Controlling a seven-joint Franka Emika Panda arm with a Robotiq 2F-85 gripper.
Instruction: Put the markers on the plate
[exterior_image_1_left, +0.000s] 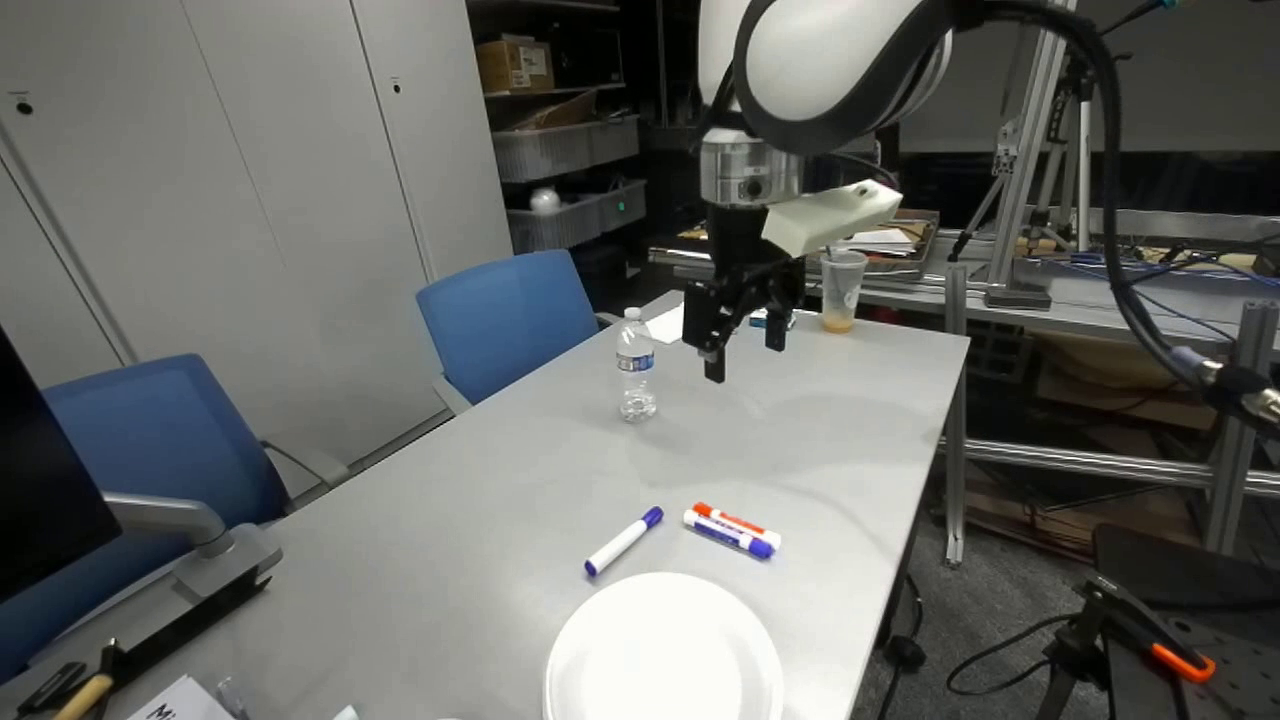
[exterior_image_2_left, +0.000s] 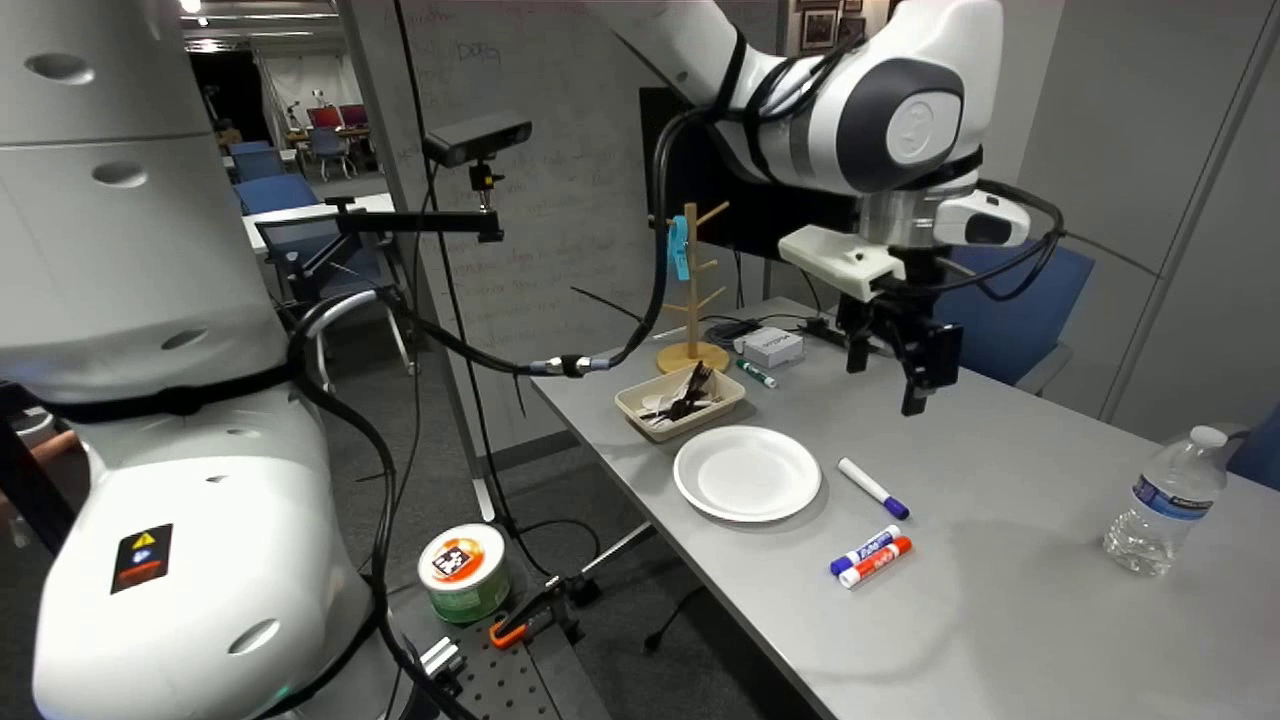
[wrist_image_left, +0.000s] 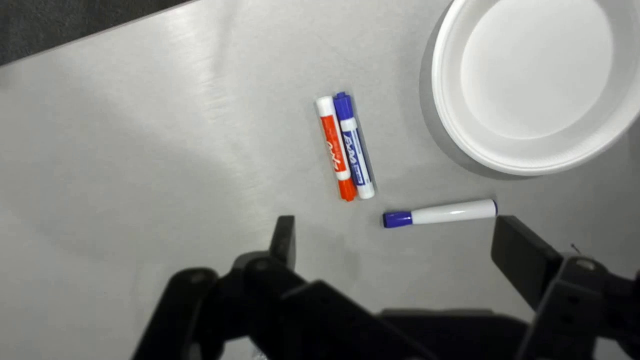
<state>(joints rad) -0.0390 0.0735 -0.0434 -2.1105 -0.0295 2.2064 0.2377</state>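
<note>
A white marker with a blue cap (wrist_image_left: 452, 212) lies alone on the table; it shows in both exterior views (exterior_image_1_left: 622, 543) (exterior_image_2_left: 870, 487). A red-labelled marker (wrist_image_left: 333, 142) and a blue-labelled marker (wrist_image_left: 356, 155) lie side by side, touching, near it. The round white plate (wrist_image_left: 537, 70) lies beside the markers with nothing on it; both exterior views show it (exterior_image_1_left: 663, 655) (exterior_image_2_left: 747, 474). My gripper (wrist_image_left: 395, 225) is open and empty, pointing down above the table; in both exterior views (exterior_image_1_left: 745, 358) (exterior_image_2_left: 886, 385) it is well above the surface, apart from the markers.
A clear water bottle (exterior_image_1_left: 636, 375) stands upright on the table, also in an exterior view (exterior_image_2_left: 1160, 510). A cutlery tray (exterior_image_2_left: 640, 418), a wooden stand (exterior_image_2_left: 692, 290), a green marker (exterior_image_2_left: 756, 374) and a white box (exterior_image_2_left: 770, 347) are beyond the plate. A cup (exterior_image_1_left: 842, 290) stands near the table's end.
</note>
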